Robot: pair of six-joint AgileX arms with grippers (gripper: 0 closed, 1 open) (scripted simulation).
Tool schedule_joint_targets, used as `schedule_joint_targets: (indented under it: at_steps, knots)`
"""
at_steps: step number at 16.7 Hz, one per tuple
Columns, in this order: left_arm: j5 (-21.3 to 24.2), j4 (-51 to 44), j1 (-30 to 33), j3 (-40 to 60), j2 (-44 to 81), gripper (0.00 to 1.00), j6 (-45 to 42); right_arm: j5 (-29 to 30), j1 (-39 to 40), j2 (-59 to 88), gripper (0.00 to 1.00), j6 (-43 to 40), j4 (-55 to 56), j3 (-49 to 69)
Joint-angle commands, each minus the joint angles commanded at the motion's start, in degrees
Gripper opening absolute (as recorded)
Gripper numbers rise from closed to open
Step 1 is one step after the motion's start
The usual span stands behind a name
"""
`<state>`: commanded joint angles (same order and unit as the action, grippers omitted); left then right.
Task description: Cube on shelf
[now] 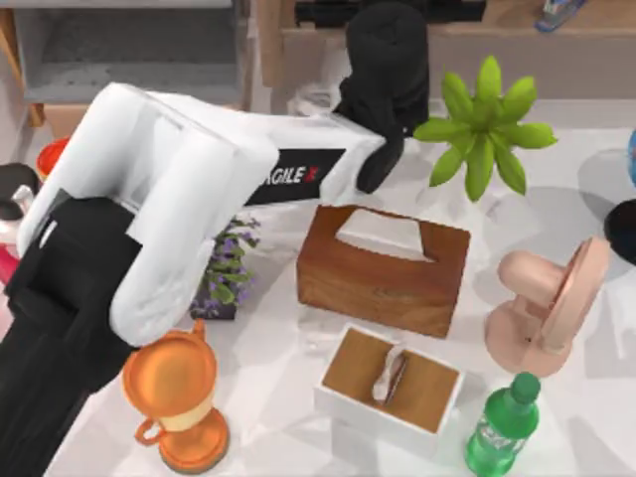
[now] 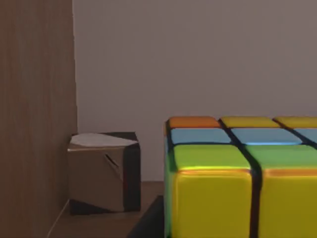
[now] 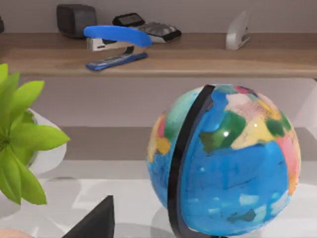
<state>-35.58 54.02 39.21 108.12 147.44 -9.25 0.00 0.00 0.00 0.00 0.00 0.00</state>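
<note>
White bench crowded with clutter, shelf (image 1: 497, 40) along the back edge, left arm stretched toward it.

Close before the left wrist camera sits the cube (image 2: 237, 178), yellow, green, blue and orange tiles showing, on a wooden surface just beside a small brown and black box (image 2: 104, 173) and a wooden wall. Whether the left gripper is clamped on it, I cannot tell. From the top view's lower left, the left arm (image 1: 149, 229) reaches diagonally up, its black wrist at the shelf's front. Below it lie a wooden tissue box (image 1: 383, 268), a green plant (image 1: 484, 129) and an orange trophy (image 1: 177, 397). Facing the right wrist: a globe (image 3: 223, 158) and a blue stapler (image 3: 116, 44).
</note>
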Motion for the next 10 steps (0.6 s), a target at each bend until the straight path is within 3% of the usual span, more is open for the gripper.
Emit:
schedule_joint_targets:
  at_steps: [3, 10]
  knots:
    - [0.0, 0.0, 0.0, 0.0, 0.0, 0.0, 0.0, 0.0, 0.0, 0.0, 1.0, 0.0, 0.0, 0.0]
    - [0.0, 0.0, 0.0, 0.0, 0.0, 0.53, 0.0, 0.0, 0.0, 0.0, 1.0, 0.0, 0.0, 0.0]
